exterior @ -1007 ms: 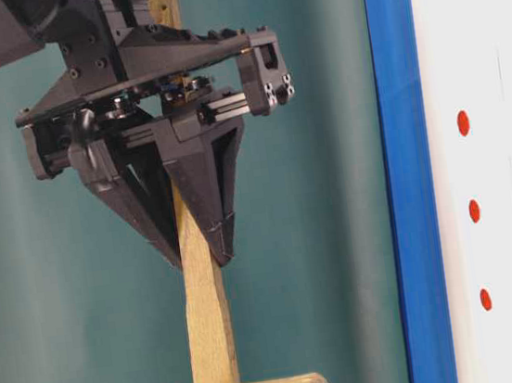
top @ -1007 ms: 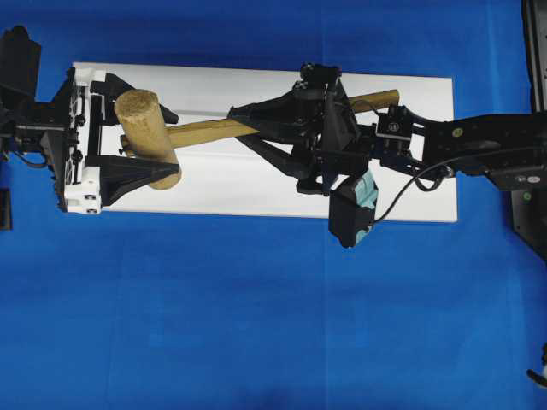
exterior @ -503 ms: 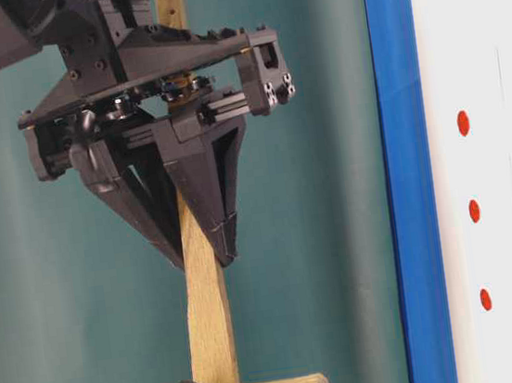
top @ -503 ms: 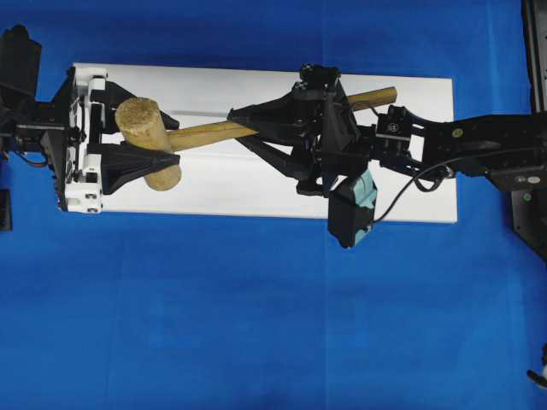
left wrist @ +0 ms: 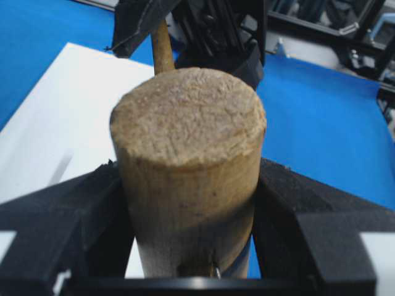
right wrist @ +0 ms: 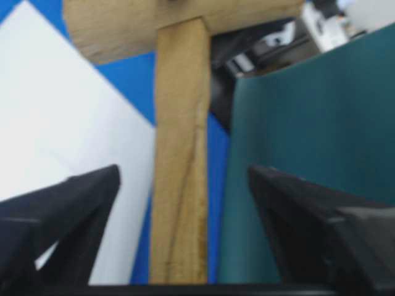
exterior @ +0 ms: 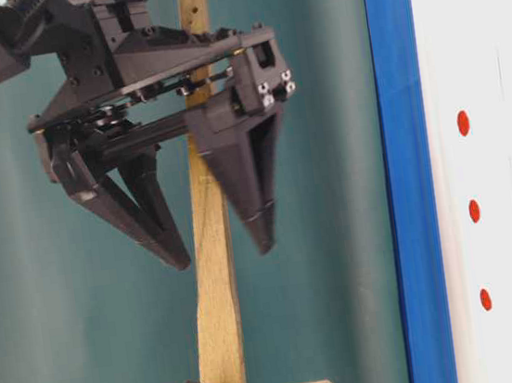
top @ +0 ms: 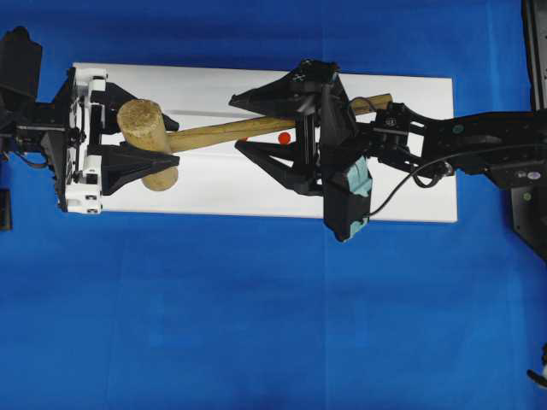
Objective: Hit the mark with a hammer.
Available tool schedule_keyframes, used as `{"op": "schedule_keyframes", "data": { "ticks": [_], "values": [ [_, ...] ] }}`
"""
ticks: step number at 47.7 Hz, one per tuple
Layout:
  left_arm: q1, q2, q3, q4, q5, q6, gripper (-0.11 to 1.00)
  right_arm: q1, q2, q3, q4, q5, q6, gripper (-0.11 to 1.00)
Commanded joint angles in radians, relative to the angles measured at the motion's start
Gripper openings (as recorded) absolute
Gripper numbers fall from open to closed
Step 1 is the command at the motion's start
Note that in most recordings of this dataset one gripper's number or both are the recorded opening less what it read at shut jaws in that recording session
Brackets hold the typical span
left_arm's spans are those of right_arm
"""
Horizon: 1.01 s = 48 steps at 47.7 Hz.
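Note:
The hammer is held above the white board (top: 410, 171). Its thick head (top: 147, 141) is at the left and its slim handle (top: 282, 124) runs right. My left gripper (top: 173, 140) is shut on the head, with a black finger pressed to each side (left wrist: 188, 209). My right gripper (top: 235, 124) is open, its fingertips astride the handle (right wrist: 179, 154) and clear of it on both sides (exterior: 223, 251). A red mark (top: 284, 137) shows on the board just below the handle, between the right fingers. The table-level view shows three red marks (exterior: 473, 211) in a column.
Blue cloth (top: 256, 325) surrounds the board. The right arm (top: 479, 141) stretches in from the right edge, its teal-sided camera block (top: 349, 201) hanging over the board's front edge. A teal wall (exterior: 336, 238) stands behind the hammer in the table-level view.
My left gripper closed onto the hammer head. My right gripper then opened and let go of the handle, which has tilted slightly.

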Motion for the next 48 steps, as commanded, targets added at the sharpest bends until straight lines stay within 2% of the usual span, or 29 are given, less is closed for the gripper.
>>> {"op": "schedule_keyframes", "data": {
  "ticks": [1, 3, 7, 11, 18, 22, 34, 48],
  "values": [
    [-0.002, -0.011, -0.015, 0.005, -0.002, 0.018, 0.45, 0.000, -0.040, -0.031, 0.026, 0.046, 0.003, 0.95],
    [-0.002, -0.011, -0.015, 0.005, 0.002, 0.035, 0.45, 0.000, -0.046, -0.035, 0.041, 0.081, 0.006, 0.98],
    [0.000, -0.011, -0.015, 0.005, 0.015, 0.086, 0.45, 0.000, -0.063, -0.046, 0.081, 0.153, 0.023, 0.95],
    [0.000, -0.011, -0.014, 0.005, 0.041, 0.163, 0.45, 0.000, -0.081, -0.057, 0.132, 0.222, 0.049, 0.96],
    [0.000, -0.012, -0.015, 0.005, 0.081, 0.290, 0.45, 0.000, -0.095, -0.060, 0.181, 0.279, 0.083, 0.96],
    [0.000, -0.011, -0.017, 0.003, 0.087, 0.328, 0.45, -0.002, -0.094, -0.060, 0.206, 0.291, 0.100, 0.96],
    [-0.003, -0.011, -0.015, 0.005, 0.087, 0.337, 0.45, -0.008, -0.092, -0.060, 0.272, 0.295, 0.110, 0.96],
    [-0.011, -0.011, -0.018, 0.003, 0.087, 0.337, 0.45, -0.035, -0.048, -0.063, 0.388, 0.295, 0.110, 0.95]
  ]
}}
